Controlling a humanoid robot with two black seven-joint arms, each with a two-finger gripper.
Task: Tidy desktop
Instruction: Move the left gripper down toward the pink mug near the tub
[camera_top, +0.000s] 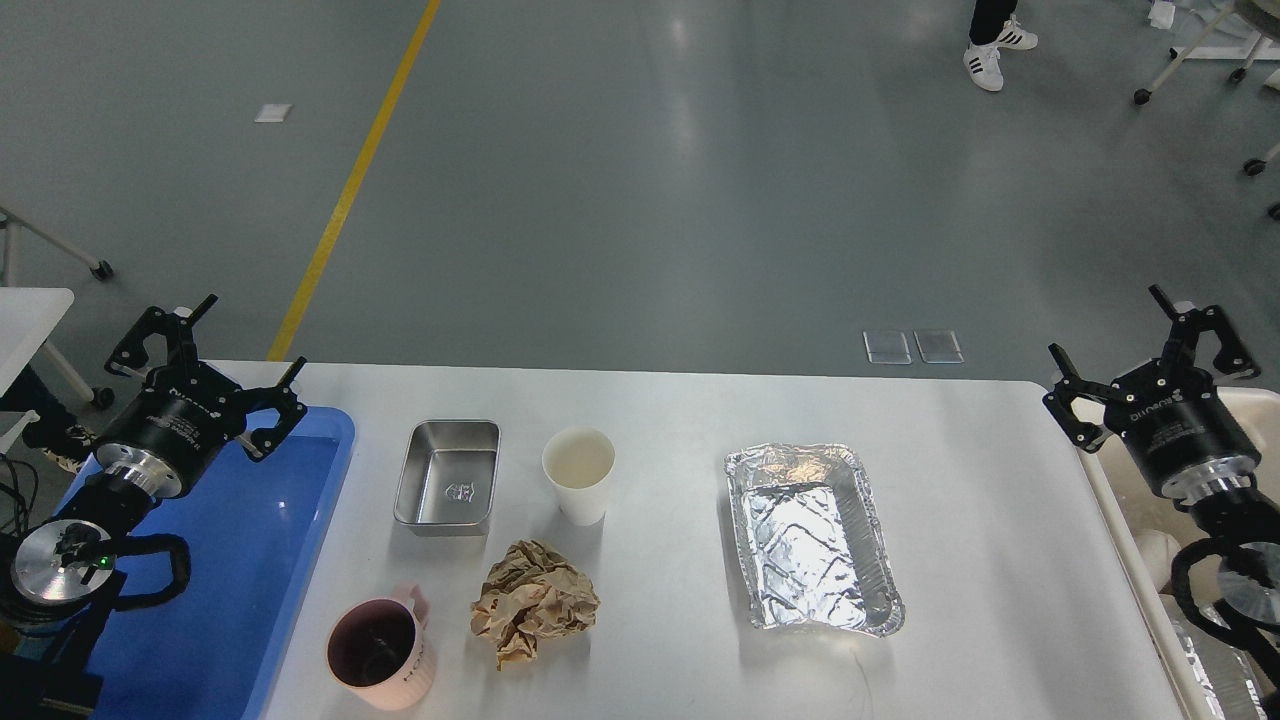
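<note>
The white desktop (1000, 500) carries a steel rectangular container (447, 478), a white paper cup (579, 473), a crumpled brown paper ball (535, 600), a pink mug (380, 647) and a foil tray (812, 537). My left gripper (250, 345) is open and empty, held above the far left corner of the desktop over the blue tray (240, 560). My right gripper (1108, 338) is open and empty, held above the far right edge of the desktop.
A beige bin (1130, 520) stands against the desktop's right side, under my right arm. A small white table (30, 320) stands at far left. A person's feet (995, 50) and wheeled stands (1200, 50) are on the grey floor beyond.
</note>
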